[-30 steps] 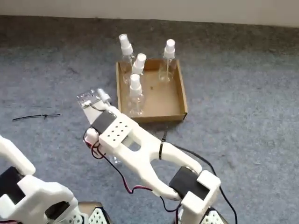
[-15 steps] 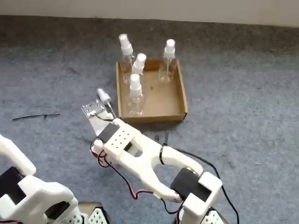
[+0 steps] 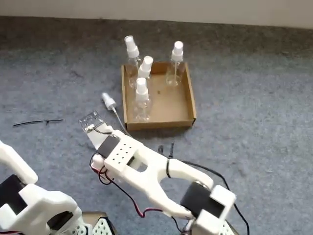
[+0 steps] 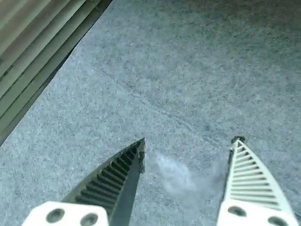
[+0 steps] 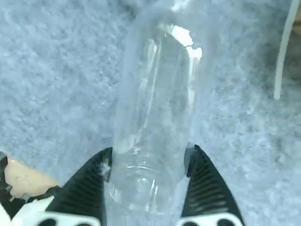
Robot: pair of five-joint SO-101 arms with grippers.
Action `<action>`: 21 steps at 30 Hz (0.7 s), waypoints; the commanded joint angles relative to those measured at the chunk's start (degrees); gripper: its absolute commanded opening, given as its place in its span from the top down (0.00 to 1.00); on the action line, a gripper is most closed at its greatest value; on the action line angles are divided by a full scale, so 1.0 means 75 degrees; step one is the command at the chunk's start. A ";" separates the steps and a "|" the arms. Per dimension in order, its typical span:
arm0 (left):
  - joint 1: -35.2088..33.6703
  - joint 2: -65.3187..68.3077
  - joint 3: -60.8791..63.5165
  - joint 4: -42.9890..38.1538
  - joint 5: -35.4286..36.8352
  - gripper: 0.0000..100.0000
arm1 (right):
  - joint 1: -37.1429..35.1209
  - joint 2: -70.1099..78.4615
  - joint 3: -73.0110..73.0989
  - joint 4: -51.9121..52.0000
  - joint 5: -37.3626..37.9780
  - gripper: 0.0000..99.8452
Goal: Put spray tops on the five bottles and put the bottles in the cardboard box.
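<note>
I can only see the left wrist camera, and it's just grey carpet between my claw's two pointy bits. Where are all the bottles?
Observer: Four topped bottles are standing in the cardboard box.
Operator: So where's number five?
Observer: The right claw is shut on the fifth bottle, a clear one, low over the carpet.
Operator: Has it got its sprayer on?
Observer: I can't tell, but one loose spray top is lying on the carpet just outside the box.
</note>
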State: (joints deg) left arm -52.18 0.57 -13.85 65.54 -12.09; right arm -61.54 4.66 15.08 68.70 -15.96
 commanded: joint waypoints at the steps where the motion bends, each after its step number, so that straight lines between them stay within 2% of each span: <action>1: 0.0158 -0.0088 -0.0404 0.0035 -0.0070 0.74 | -0.0100 -0.1659 -0.0826 0.0850 0.0727 1.00; 5: 0.0264 -0.0123 -0.0451 0.0223 -0.0070 0.74 | 0.0100 -0.3745 -0.0932 0.2104 0.1723 1.00; 8: 0.0639 -0.0123 -0.0686 0.1043 -0.0070 0.73 | 0.1143 -0.5058 -0.0967 0.3276 0.2391 1.00; 11: 0.1412 -0.0123 -0.0897 0.2004 -0.0059 0.73 | 0.3323 -0.5937 -0.0920 0.4026 0.2966 1.00; 14: 0.2503 -0.0123 -0.0920 0.2755 -0.0012 0.73 | 0.5832 -0.6289 -0.0674 0.4026 0.3950 1.00; 17: 0.3475 -0.0053 -0.0897 0.3048 0.0821 0.73 | 0.7918 -0.6277 0.0205 0.3182 0.4911 1.00; 21: 0.4437 0.0006 -0.0815 0.2954 0.2040 0.73 | 0.9653 -0.6265 0.2210 0.1037 0.5474 1.00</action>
State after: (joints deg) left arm -26.15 0.57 -18.15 87.87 -4.70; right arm 0.62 -41.14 23.08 87.52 21.93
